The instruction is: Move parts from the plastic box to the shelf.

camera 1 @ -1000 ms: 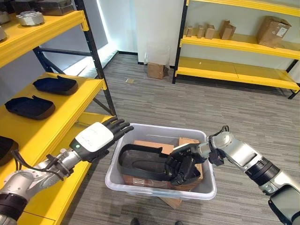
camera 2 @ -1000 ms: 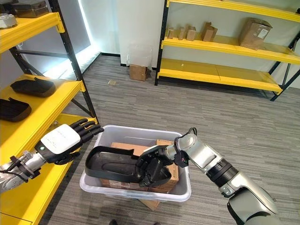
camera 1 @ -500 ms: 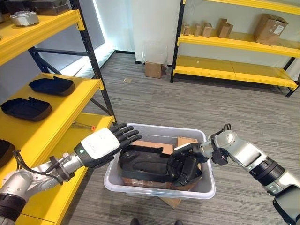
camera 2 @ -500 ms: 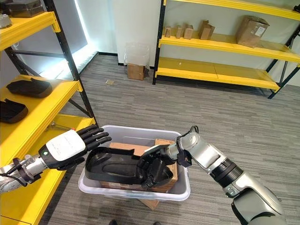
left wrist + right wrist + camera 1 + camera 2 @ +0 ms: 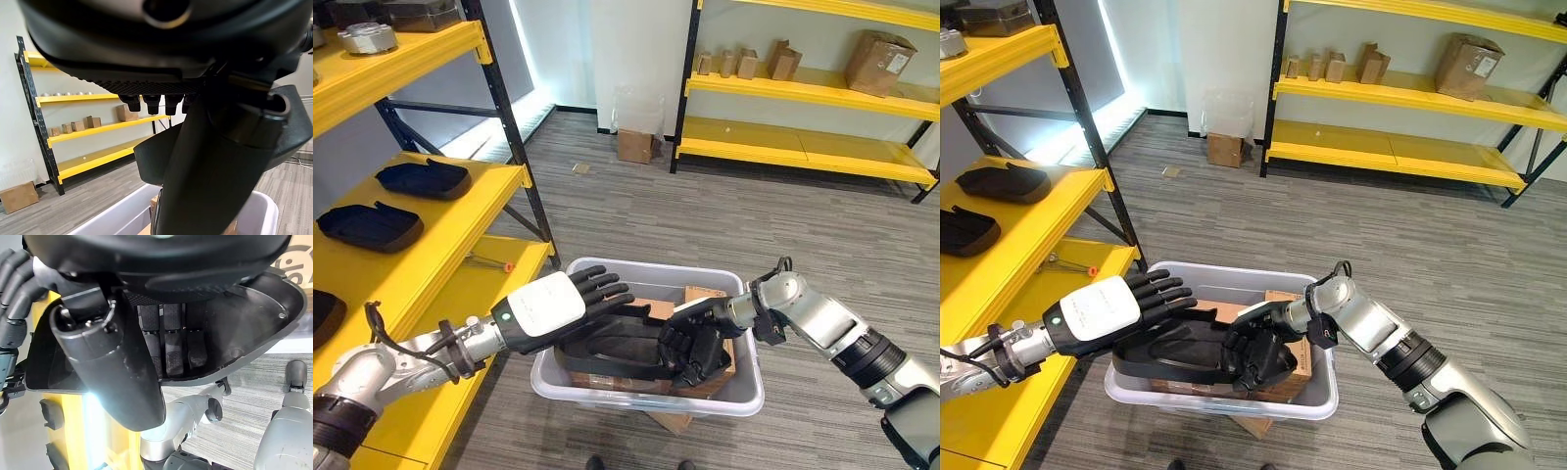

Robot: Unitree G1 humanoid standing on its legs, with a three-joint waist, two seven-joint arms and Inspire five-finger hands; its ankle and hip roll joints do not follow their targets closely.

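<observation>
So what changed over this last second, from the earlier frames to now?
The left hand, fingers straight, reached from beside the yellow shelf out over the grey plastic box, ending above the black moulded plastic part. The right hand stayed curled on that part's edge inside the box. The part, the box and the dark parts on the shelf did not visibly move.

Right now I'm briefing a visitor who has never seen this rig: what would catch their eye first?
The right hand curled round a black moulded part in the grey plastic box on the floor, centre. The left hand hovers open above the part. On the left, bright yellow shelves carry similar black parts.
</observation>
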